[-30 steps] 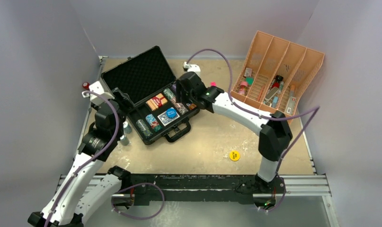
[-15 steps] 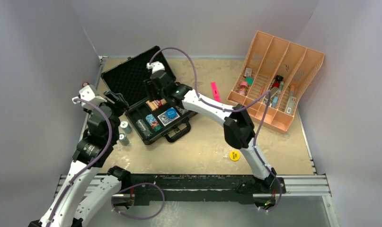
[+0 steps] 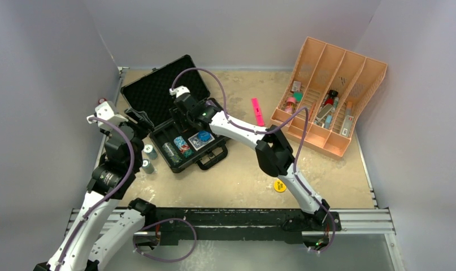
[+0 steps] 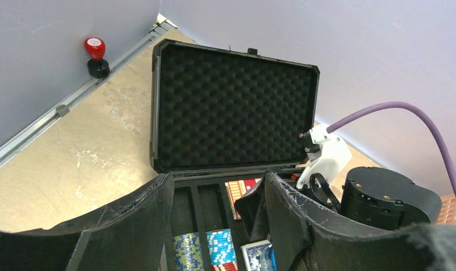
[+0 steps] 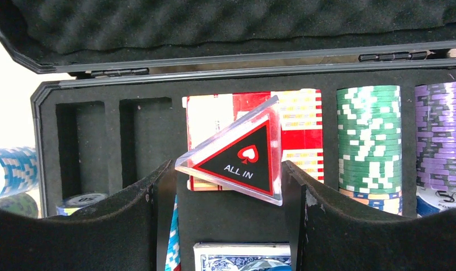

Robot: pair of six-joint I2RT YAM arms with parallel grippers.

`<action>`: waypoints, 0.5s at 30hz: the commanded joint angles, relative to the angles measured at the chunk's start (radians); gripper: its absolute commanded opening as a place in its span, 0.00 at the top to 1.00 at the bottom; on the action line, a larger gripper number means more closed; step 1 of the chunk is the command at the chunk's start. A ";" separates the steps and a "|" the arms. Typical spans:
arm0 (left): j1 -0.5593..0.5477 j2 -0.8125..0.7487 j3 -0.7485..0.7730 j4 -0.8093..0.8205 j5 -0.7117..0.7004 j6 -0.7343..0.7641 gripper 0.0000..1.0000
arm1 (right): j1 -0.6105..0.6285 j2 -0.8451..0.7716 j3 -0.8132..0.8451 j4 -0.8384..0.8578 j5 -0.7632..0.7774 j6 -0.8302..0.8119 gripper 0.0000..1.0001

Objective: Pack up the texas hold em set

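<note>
In the top view the case (image 3: 187, 160) lies open at ten o'clock on the table (image 3: 327, 169), with the right gripper (image 3: 183, 114) over its tray and the left gripper (image 3: 137, 119) just beside its nine o'clock edge. In the left wrist view the jaws are spread wide and empty, and the lid (image 4: 234, 107) is at twelve. In the right wrist view the jaws pinch the ALL IN triangle (image 5: 242, 158), tilted above the red deck (image 5: 304, 121). It is about to be released right there, over the deck.

Black foam-lined case (image 3: 157, 90), lid raised, chip stacks (image 5: 368, 141) and decks (image 5: 304, 127) slotted; ALL IN triangle (image 5: 243, 159) in right pincer (image 5: 228, 172)
</note>
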State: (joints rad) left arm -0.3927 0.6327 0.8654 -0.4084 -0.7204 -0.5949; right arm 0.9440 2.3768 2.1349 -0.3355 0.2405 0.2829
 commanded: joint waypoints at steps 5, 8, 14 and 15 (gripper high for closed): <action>0.010 0.006 0.010 0.031 -0.002 -0.012 0.41 | -0.004 0.017 0.075 -0.052 0.004 -0.005 0.33; 0.013 0.005 0.009 0.031 -0.002 -0.013 0.41 | -0.006 0.026 0.087 -0.063 0.011 0.005 0.28; 0.016 0.005 0.011 0.030 -0.002 -0.013 0.41 | -0.017 0.022 0.121 -0.052 0.023 0.016 0.27; 0.017 0.005 0.010 0.031 -0.002 -0.013 0.41 | -0.018 0.017 0.123 -0.050 0.022 0.018 0.27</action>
State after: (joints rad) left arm -0.3862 0.6376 0.8654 -0.4088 -0.7197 -0.5945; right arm 0.9382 2.4027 2.1960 -0.3954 0.2436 0.2882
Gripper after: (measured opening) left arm 0.594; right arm 0.733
